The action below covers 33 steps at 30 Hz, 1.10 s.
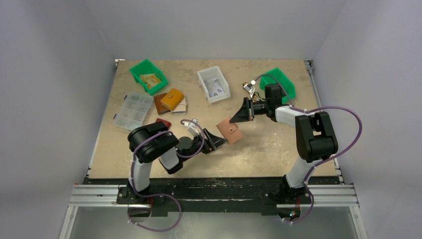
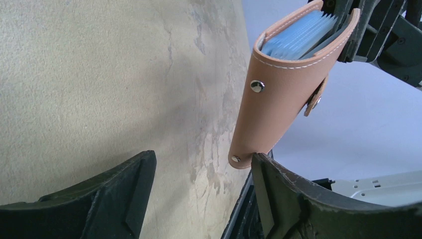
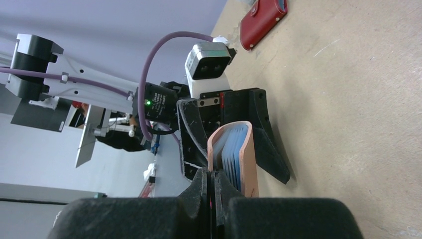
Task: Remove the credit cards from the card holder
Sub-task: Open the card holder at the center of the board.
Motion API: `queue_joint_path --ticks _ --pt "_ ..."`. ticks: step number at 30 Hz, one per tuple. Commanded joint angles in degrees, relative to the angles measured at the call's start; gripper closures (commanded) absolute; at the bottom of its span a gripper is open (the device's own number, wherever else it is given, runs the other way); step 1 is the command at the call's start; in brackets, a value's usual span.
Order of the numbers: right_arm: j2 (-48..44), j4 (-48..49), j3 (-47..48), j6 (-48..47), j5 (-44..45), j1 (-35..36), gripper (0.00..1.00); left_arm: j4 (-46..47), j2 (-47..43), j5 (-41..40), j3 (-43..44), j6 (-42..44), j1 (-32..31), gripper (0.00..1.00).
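1. Left gripper (image 1: 218, 142), black two-finger claw: near the middle of the beige table (image 1: 278, 149), jaws spread wide, gripping nothing.
2. Card holder (image 1: 230, 131), flat tan-pink leather bifold wallet with metal snap studs: held above the table's middle, tilted, its lower corner just beside one left finger (image 2: 298, 199); light blue plastic cards (image 2: 298, 35) inside.
3. Right gripper (image 1: 245, 113), black claw: jaws pressed together, pinching the holder's upper edge.
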Motion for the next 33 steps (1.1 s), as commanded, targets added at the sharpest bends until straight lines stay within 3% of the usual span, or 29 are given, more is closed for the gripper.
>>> queue_joint_path --ticks 1,14,24,29,32,33 --pt "-2.3 2.22 -0.44 1.51 -3.82 0.16 1.0 16.08 -2.77 -0.34 -1.21 4.61 -0.18 0.24" --pt "-2.96 2.22 -0.63 0.98 -4.7 2.06 1.0 14.3 -10.56 -0.34 0.64 7.37 0.52 0.22" --pt "-3.1 0.63 -0.21 -0.47 -5.98 3.04 1.0 14.78 -12.77 -0.05 1.64 6.52 1.27 0.34" --pt "-2.95 -0.52 0.07 -1.54 -5.83 3.23 1.0 15.04 -13.12 0.07 1.97 6.2 1.55 0.44" --pt "-2.86 -1.57 0.31 -2.57 -5.44 3.23 1.0 16.19 -13.01 -0.15 1.57 5.8 1.61 0.58" --pt "-2.89 -2.32 0.52 -3.44 -5.15 3.23 1.0 16.24 -13.03 -0.07 1.43 5.72 1.71 0.68"
